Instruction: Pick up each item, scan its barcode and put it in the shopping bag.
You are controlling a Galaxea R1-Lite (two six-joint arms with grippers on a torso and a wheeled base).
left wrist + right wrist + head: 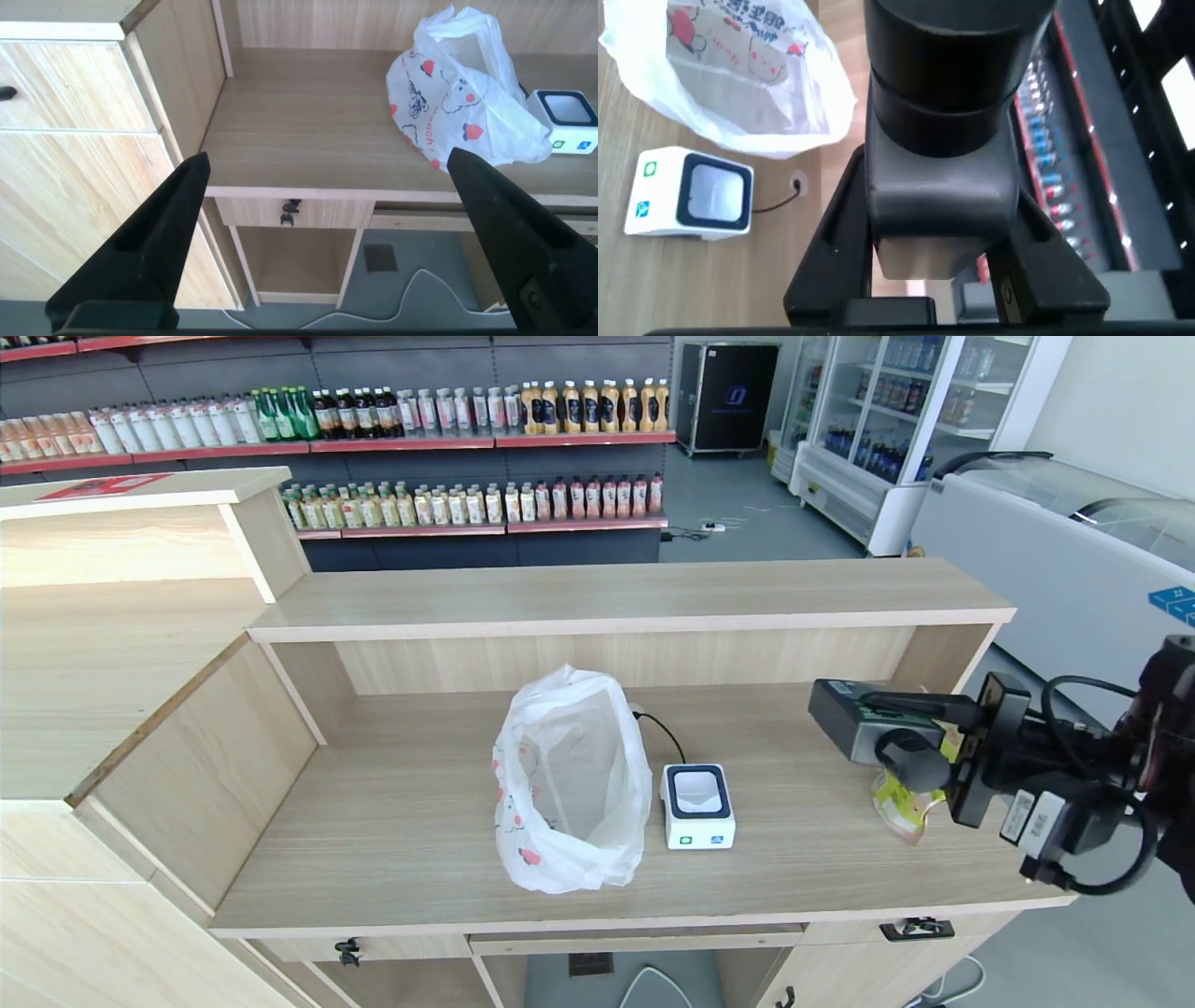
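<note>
The right arm (1111, 775) comes in from the right side. Its forearm is roughly level above the right end of the tabletop (420, 831), with the wrist pointing left. The right tool (887, 733) is clamped on a dark container (854, 714), one finger pressed to each side. The left tool (329, 159) sits high, off the tabletop's front edge, its two fingers (159, 243) spread wide apart.

We are looking at bright, even light that is falling across the pale wooden counter (392, 821) and casting only soft, faint shadows. The white shopping bag (569, 775) is glowing, almost washing out. The scanner (697, 805) window is catching pale glare. Straight edges are bowing slightly in the head view, and near dark shapes are blurring in both wrist views.
</note>
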